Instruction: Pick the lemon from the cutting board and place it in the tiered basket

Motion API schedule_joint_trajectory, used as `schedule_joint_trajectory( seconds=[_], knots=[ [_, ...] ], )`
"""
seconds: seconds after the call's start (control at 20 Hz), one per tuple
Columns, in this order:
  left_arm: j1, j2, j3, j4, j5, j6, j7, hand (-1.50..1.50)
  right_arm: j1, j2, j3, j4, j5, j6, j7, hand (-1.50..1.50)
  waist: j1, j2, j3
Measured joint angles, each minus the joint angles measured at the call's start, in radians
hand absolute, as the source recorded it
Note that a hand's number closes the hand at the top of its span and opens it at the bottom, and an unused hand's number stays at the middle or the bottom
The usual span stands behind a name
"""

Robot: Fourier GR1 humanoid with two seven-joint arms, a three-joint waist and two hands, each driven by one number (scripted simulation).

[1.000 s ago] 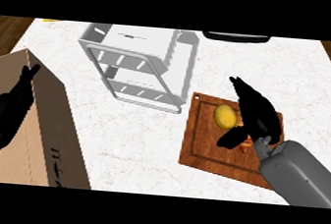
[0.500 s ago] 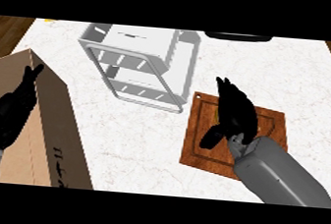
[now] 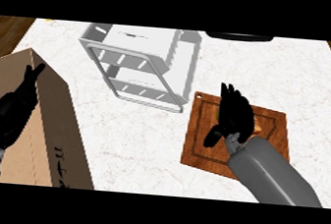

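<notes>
wooden cutting board (image 3: 200, 149) under right hand (image 3: 234, 118), tiered basket (image 3: 141, 49) near, cardboard box (image 3: 59, 140)

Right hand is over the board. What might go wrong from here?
1. The right hand hides the lemon, so the grasp cannot be checked; it may lift off the cutting board without it.
2. The tiered basket stands close beside the board; the hand might clip its frame on the way over.
</notes>
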Motion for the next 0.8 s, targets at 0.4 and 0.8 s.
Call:
schedule_joint_trajectory(
  seconds=[0.4, 0.8],
  knots=[
    [0.004, -0.003, -0.001, 0.002, -0.008, 0.007, -0.011, 0.0, 0.027, 0.014, -0.02, 0.064, 0.108, -0.044, -0.026, -1.5, -0.003, -0.001, 0.001],
    [-0.002, -0.004, 0.0, 0.016, -0.001, -0.012, -0.022, 0.0, 0.041, 0.033, -0.068, 0.146, 0.069, 0.009, -0.095, 1.5, -0.001, -0.003, 0.002]
  ],
)
